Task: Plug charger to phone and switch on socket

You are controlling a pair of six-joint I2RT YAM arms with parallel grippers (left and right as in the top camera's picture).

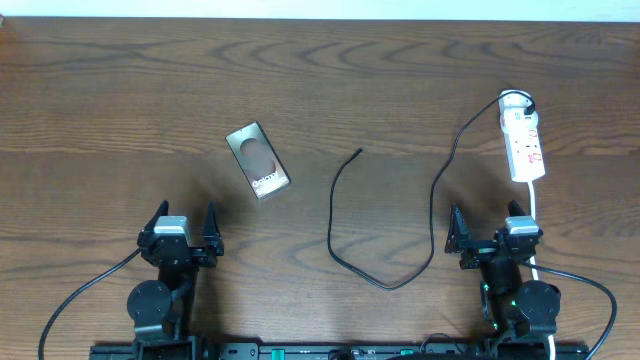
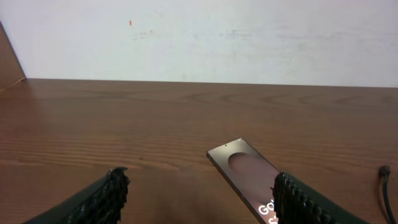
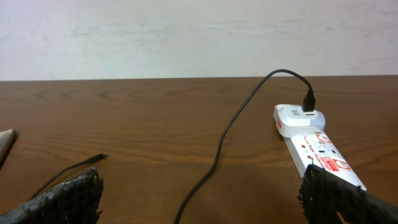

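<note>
The phone (image 1: 258, 160) lies flat on the table, screen up, left of centre; in the left wrist view (image 2: 245, 173) it sits ahead and to the right. The charger (image 1: 345, 220), a thin black cable, loops across the middle, its free plug tip (image 1: 359, 151) apart from the phone, its other end plugged into the socket (image 1: 523, 143) at the right. The right wrist view shows the socket (image 3: 311, 140), the cable (image 3: 233, 124) and the tip (image 3: 99, 158). My left gripper (image 1: 185, 222) is open and empty below the phone. My right gripper (image 1: 490, 222) is open and empty below the socket.
The socket's thick white cord (image 1: 535, 205) runs down past the right arm. A pale wall (image 2: 199, 37) rises behind the table's far edge. Black robot cables trail off at the bottom left (image 1: 80, 295) and bottom right (image 1: 600, 300).
</note>
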